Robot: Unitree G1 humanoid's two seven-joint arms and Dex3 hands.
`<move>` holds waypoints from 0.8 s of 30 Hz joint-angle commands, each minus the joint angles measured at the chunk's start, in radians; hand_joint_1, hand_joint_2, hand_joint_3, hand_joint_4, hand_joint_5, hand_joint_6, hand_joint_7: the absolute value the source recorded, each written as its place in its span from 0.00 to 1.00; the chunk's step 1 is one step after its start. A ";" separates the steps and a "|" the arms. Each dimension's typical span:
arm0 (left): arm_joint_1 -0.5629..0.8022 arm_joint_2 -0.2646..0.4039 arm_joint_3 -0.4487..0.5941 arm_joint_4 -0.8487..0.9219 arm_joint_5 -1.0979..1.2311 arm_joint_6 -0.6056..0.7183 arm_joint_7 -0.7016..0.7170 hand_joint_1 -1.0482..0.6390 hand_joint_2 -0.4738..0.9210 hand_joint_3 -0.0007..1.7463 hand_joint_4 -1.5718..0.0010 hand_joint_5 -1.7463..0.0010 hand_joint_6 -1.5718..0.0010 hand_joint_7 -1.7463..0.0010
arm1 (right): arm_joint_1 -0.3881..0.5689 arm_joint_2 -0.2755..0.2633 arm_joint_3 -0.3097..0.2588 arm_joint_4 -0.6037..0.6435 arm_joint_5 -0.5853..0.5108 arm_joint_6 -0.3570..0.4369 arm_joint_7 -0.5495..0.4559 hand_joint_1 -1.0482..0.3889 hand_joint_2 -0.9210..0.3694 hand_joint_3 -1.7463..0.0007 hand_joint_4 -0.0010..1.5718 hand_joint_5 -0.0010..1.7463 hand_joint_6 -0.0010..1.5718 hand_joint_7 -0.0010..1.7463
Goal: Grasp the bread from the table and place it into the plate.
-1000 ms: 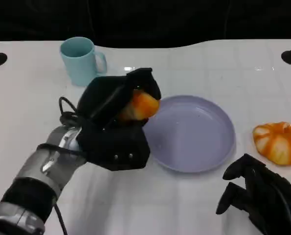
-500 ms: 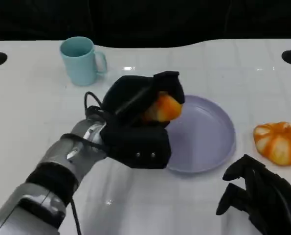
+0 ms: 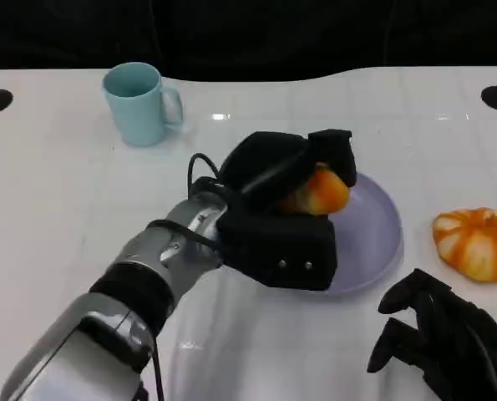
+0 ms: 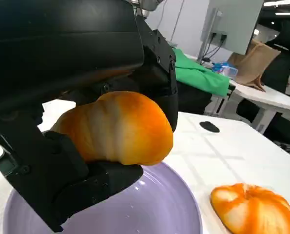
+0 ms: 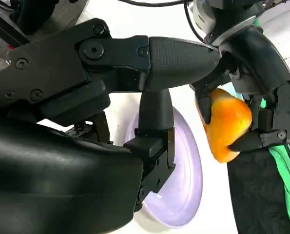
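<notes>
Here, the left hand [image 3: 286, 213] is gripping the bread [image 3: 316, 192] between its fingers above the plate [image 3: 373, 219], while the right hand [image 3: 444, 334] is resting with fingers curled, holding nothing.

White glossy worktop [image 3: 56, 192], black backdrop [image 3: 248, 33] behind; green cloth [image 4: 203, 78], monitor [image 4: 232, 24], white desk [image 4: 276, 100] across the room

Desk [image 3: 56, 200]: smooth, glossy white surface with light reflections. Plate [image 3: 382, 217]: smooth lilac plastic, slight sheen. Bread [image 3: 316, 194]: glossy orange crust. Left hand [image 3: 281, 219]: matt black plastic shell; forearm [image 3: 160, 255] of brushed silver metal. Mug [image 3: 139, 104]: smooth, pale blue
</notes>
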 commanded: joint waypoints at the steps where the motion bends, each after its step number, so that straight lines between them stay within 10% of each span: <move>1: -0.040 -0.008 -0.014 0.033 0.014 0.010 0.017 0.52 0.70 0.72 0.40 0.00 0.53 0.00 | 0.002 -0.006 -0.006 -0.005 0.005 -0.007 0.006 0.37 0.00 0.69 0.40 1.00 0.27 0.97; 6: -0.051 -0.019 0.009 0.070 -0.035 0.035 -0.091 0.50 0.79 0.52 0.54 0.04 0.60 0.24 | 0.001 -0.006 -0.006 -0.004 0.003 -0.006 0.003 0.37 0.00 0.70 0.40 1.00 0.27 0.97; 10: -0.060 -0.014 0.016 0.086 -0.062 0.034 -0.178 0.44 0.99 0.19 0.67 0.39 0.67 0.74 | 0.000 -0.006 -0.005 -0.001 0.000 -0.010 0.004 0.37 0.00 0.70 0.40 1.00 0.27 0.98; 24: -0.076 0.015 -0.026 0.069 -0.037 0.091 -0.316 0.09 1.00 0.31 1.00 0.82 0.95 0.98 | 0.006 -0.005 -0.005 -0.008 -0.001 -0.014 0.003 0.38 0.00 0.70 0.40 1.00 0.27 0.99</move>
